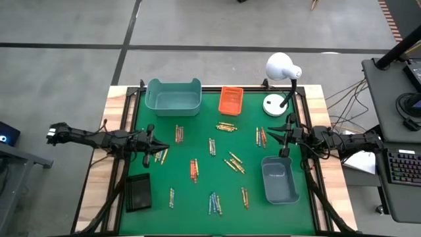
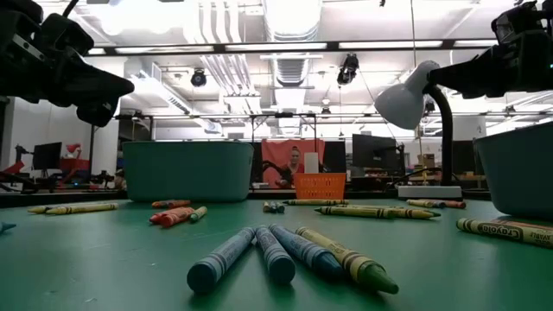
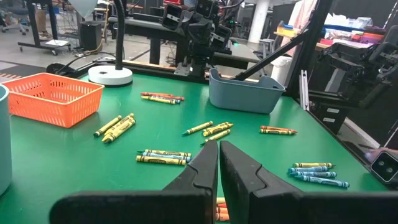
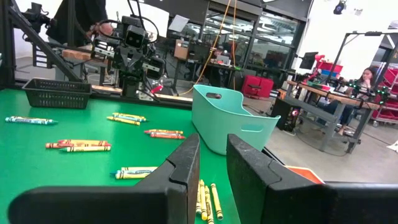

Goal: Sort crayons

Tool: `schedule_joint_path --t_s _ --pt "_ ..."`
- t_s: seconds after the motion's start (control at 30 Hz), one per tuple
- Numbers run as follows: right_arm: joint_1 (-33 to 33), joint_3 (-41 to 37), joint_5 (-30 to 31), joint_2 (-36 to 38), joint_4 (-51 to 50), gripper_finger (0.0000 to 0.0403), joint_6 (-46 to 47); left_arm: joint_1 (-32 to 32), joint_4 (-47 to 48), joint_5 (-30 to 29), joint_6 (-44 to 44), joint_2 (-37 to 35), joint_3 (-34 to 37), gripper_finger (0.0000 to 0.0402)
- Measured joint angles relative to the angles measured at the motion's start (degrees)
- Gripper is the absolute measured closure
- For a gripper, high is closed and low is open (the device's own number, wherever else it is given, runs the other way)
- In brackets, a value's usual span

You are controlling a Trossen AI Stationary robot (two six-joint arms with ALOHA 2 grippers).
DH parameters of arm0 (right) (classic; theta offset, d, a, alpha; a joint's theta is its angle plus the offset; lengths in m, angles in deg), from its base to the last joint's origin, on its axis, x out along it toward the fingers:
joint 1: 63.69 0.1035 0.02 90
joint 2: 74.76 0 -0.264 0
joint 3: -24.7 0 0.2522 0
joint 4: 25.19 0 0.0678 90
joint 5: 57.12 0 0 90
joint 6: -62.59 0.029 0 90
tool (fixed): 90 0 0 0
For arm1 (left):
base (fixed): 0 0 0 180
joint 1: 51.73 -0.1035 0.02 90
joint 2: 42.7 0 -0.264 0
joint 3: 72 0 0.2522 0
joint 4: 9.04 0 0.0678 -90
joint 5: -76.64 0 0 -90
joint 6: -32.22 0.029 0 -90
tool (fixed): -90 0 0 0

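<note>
Crayons lie flat in small groups all over the green mat: yellow ones (image 1: 226, 126), orange-red ones (image 1: 194, 170), blue ones (image 1: 214, 203) and others (image 1: 212, 146). In the low view a blue and green group (image 2: 285, 255) lies nearest. My left gripper (image 1: 156, 135) hovers level above the mat's left side, shut and empty (image 3: 218, 146). My right gripper (image 1: 270, 133) hovers level above the mat's right side. Its fingers stand slightly apart with nothing between them (image 4: 212, 138). Neither gripper touches a crayon.
A teal bin (image 1: 173, 96) and an orange tray (image 1: 231, 99) stand at the far edge. A grey-blue bin (image 1: 279, 179) is near right and a black tray (image 1: 138, 191) near left. A white desk lamp (image 1: 279, 72) stands at the far right corner.
</note>
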Motion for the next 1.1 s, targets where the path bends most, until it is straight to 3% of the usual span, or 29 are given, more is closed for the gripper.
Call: schedule_joint_path --t_s 0.3,0.43,0.6,0.7,0.83,1.0,1.1 --pt "0.0 -0.02 0.08 0.0 0.03 0.0333 -0.22 0.02 0.0 0.02 0.0 0.0 0.0 0.0402" --pt "-0.04 -0.01 4.86 0.02 1.94 0.0333 -8.24 0.0 0.0 0.02 0.0 0.0 0.01 0.0402" --pt "-0.02 -0.02 4.96 0.02 1.75 0.0333 -13.27 -0.09 -6.93 -2.56 -0.04 0.09 0.02 0.0402" --pt "-0.03 -0.01 4.66 0.0 3.84 0.0333 0.9 -0.12 -15.8 -2.97 -8.66 0.57 0.0 0.0402" --pt "-0.17 -0.02 7.88 0.0 10.2 0.0333 19.35 -0.2 -27.14 -3.08 -6.89 1.83 -0.04 0.0402" --pt "-0.19 -0.02 10.48 -0.31 15.9 0.0333 26.18 -0.2 -34.94 -3.19 1.6 4.52 -0.04 0.0402" --pt "-0.19 -0.02 10.45 -1.45 18.52 0.0333 27.04 -0.22 -37.36 -3.36 2.26 7.16 -0.04 0.0402"
